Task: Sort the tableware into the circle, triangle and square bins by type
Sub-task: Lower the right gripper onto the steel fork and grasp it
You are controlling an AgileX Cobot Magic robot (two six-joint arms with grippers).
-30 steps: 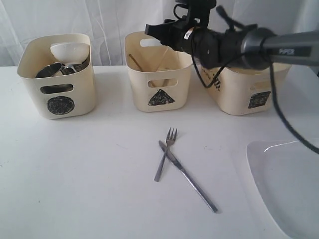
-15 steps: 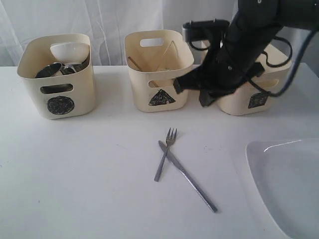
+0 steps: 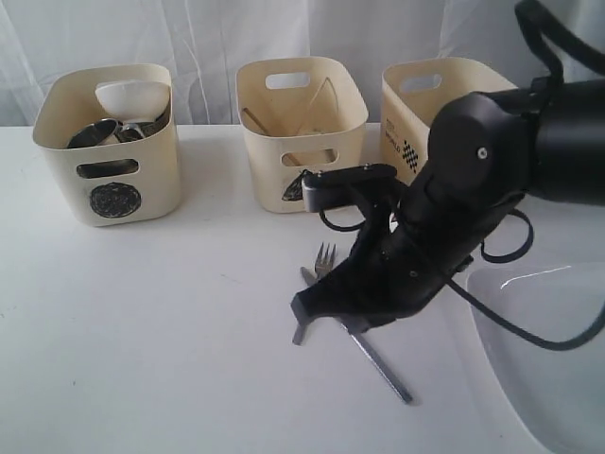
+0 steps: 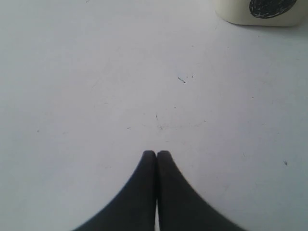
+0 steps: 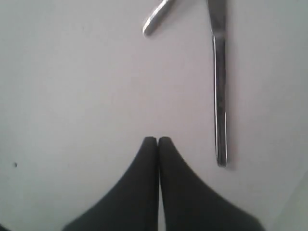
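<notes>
Since the right pincer (image 5: 158, 140) hangs with tips pressed together, I'd spread them first; knife (image 5: 220, 86) lies on the bench (image 5: 72, 96) just beside it, fork (image 5: 153, 19) handle further ahead; straddle the knife mid-handle, square on.

Fork (image 3: 325, 255) largely behind right arm (image 3: 473, 189), plate (image 3: 548, 397) cut by frame edge, mark on square bin (image 3: 406, 104) hidden
</notes>
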